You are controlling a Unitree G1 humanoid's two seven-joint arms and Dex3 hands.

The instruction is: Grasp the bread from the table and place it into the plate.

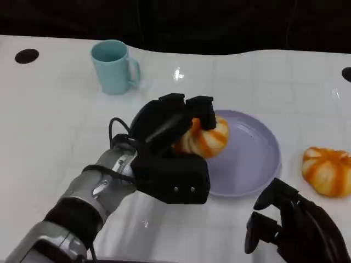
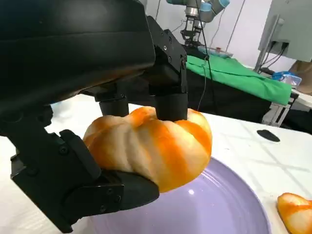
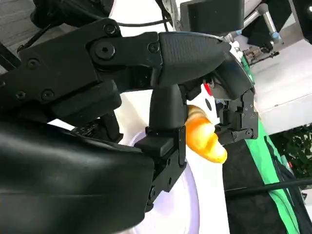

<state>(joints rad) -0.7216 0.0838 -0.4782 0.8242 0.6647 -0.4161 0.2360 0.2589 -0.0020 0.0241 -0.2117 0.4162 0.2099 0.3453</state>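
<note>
Teal mug (image 1: 113, 67) at 11 o'clock on table (image 1: 49, 120), idle. Left hand (image 1: 170, 148) clamped on bread (image 1: 207, 137), hovering over left rim of purple plate (image 1: 252, 159), centre. Second bread (image 1: 327, 170) at 3 o'clock, off plate. Right hand (image 1: 293, 224) at 5 o'clock, fingers curled, holding nothing. Grasp and carry done; lowering and letting go left.
</note>
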